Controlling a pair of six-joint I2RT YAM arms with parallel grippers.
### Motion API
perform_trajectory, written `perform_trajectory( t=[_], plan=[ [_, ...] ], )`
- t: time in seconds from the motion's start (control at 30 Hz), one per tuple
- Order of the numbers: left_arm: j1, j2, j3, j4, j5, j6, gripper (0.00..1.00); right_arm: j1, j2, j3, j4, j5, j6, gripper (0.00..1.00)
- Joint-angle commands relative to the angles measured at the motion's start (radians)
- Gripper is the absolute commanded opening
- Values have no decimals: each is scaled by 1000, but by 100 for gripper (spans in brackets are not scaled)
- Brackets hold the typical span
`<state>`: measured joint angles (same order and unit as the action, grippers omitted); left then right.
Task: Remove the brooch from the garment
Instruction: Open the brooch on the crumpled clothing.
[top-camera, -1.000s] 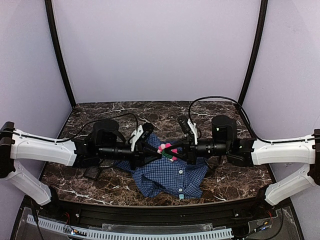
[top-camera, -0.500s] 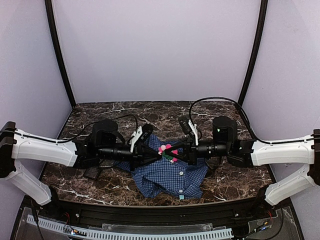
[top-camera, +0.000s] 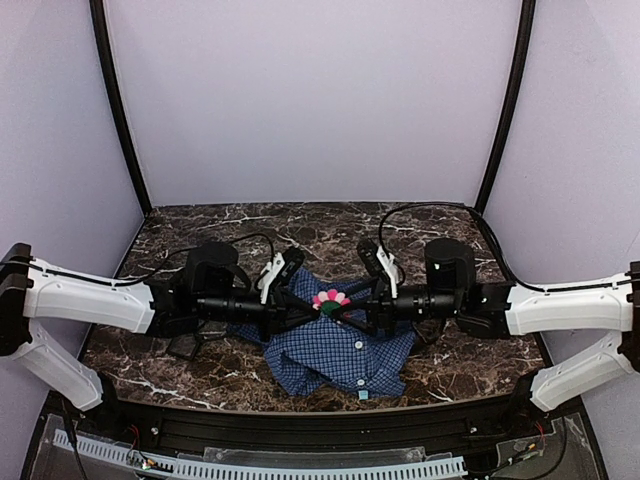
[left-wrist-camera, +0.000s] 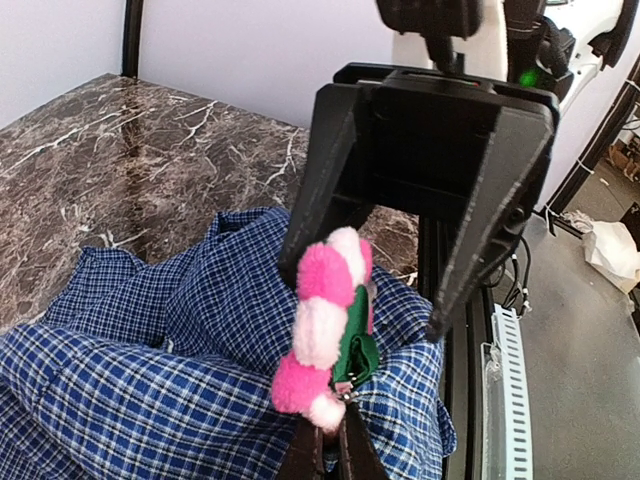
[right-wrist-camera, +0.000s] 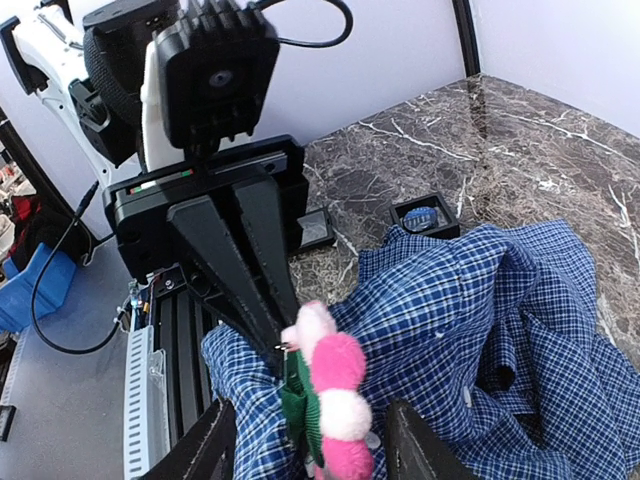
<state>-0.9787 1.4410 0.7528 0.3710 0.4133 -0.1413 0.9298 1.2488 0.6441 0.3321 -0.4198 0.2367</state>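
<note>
Risk of a snag hangs over the pink brooch (left-wrist-camera: 322, 320), poised just above the rumpled checked garment (top-camera: 335, 352) on the marble bench (top-camera: 200, 225). If its pin is caught in the cloth, which cannot be told here, a pull would drag the garment up with it, and the thin hold could slip. The left gripper (right-wrist-camera: 272, 335) is clamped tight on the green backing (left-wrist-camera: 357, 350), while the right gripper (right-wrist-camera: 310, 410) is spread, jaws either side of the flower, gripping nothing.
</note>
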Motion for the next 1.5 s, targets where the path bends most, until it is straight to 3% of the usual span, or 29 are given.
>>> perform_trajectory(
  t=[0.0, 0.1, 0.33, 0.57, 0.63, 0.7, 0.73, 0.9, 0.93, 1.0, 1.1, 1.23, 1.47],
  plan=[
    [8, -28, 31, -59, -26, -35, 1, 34, 26, 27, -34, 31, -49, 50],
    [9, -28, 41, -73, -20, -36, 1, 43, 46, 42, -42, 41, -56, 48],
    [9, -24, 53, -88, 9, -33, 1, 58, 81, 71, -33, 50, -57, 31],
    [9, -25, 52, -93, 14, -27, 1, 61, 104, 74, -13, 54, -38, 1],
    [9, -34, 46, -90, 8, -22, 2, 58, 105, 68, -2, 50, -29, 0],
    [9, -48, 35, -87, -4, -11, 11, 55, 101, 58, 15, 30, -14, 0],
    [9, -64, 22, -85, -6, -1, 23, 52, 98, 56, 23, 17, -8, 0],
    [9, -142, -38, -50, -34, 51, 53, 27, 75, 31, 86, -109, 32, 0],
    [10, -167, -62, -40, -37, 64, 63, 24, 70, 26, 104, -135, 39, 0],
    [11, -195, -85, -16, -40, 81, 74, 20, 63, 21, 125, -179, 49, 0],
    [10, -208, -83, -27, -24, 106, 83, 9, 59, 8, 170, -249, 74, 0],
    [10, -186, -66, -41, 45, 126, 82, -2, 57, 0, 221, -318, 113, 0],
    [11, -125, -34, -13, 152, 110, 58, -3, 73, 3, 226, -342, 124, 0]
  ],
)
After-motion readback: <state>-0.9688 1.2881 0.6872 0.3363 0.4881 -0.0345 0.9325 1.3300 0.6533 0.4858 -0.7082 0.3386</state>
